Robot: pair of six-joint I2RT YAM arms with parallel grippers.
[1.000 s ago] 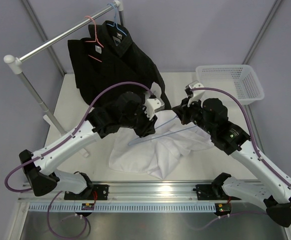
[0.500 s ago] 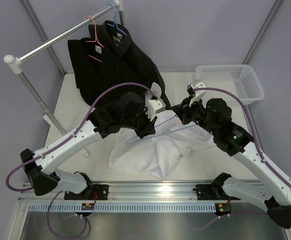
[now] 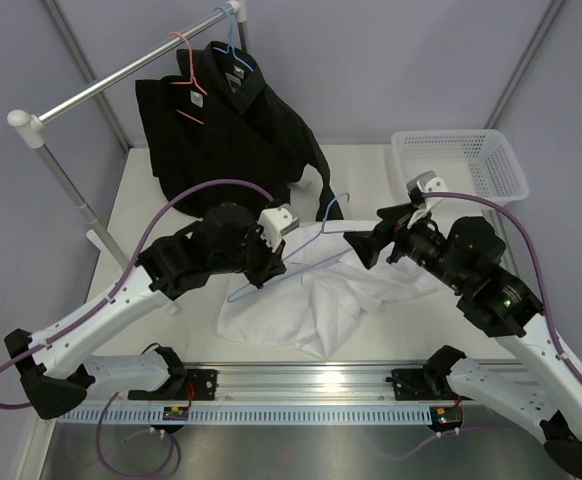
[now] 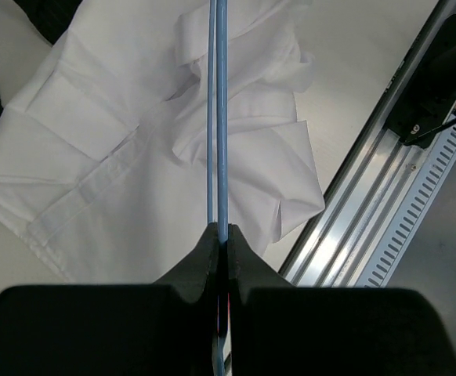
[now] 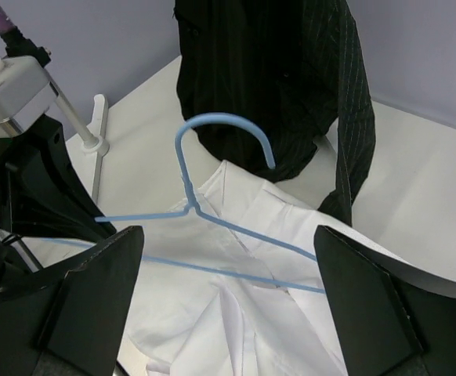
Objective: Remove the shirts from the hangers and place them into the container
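Wire of the thin blue hanger (image 4: 221, 117) is pinched in the closed left gripper (image 4: 221, 235) above the crumpled white shirt (image 4: 118, 157). The right gripper (image 5: 224, 235) gapes wide, empty.

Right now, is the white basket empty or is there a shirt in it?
Empty: the white basket shows a bare floor from above; the white shirt lies crumpled on the table.

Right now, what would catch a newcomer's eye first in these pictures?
A blue hanger, pinched in the left hand, stretches over a crumpled white shirt at the centre, with the right hand open beside it. Behind, black shirts hang on the rail at the back left, and the basket sits at the far right.
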